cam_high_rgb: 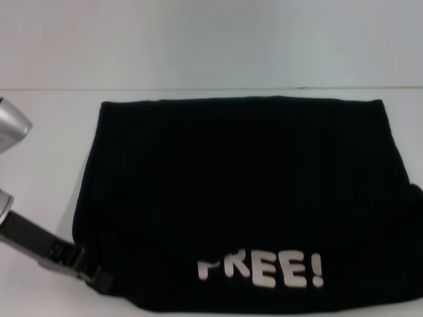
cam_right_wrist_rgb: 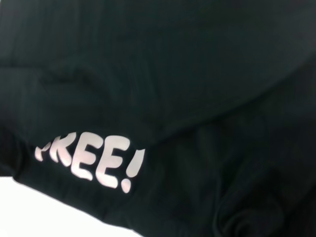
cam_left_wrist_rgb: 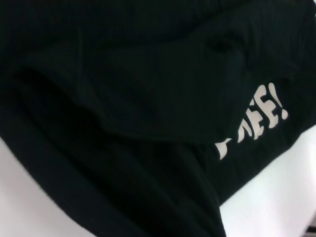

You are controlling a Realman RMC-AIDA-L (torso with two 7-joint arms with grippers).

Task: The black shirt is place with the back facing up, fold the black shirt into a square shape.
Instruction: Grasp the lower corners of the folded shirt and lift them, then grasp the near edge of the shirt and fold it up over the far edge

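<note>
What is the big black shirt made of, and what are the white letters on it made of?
The big black soft shirt looks like matte knit cloth, maybe cotton: it sags into soft folds and gives no shine. The white blocky letters look like a smooth print lying flat on the fabric, perhaps vinyl or ink; their edges are crisp and slightly glossy. The exact fibre cannot be told.

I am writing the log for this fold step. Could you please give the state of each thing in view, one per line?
black shirt: lying on the table, already folded over into a wide rectangle, not yet a square.
white lettering: facing up near the shirt's near edge, first letter partly hidden by a fold.
left gripper: low at the shirt's near left corner; open or shut cannot be told.
right gripper: not in view.
table: white, carrying the shirt.
</note>
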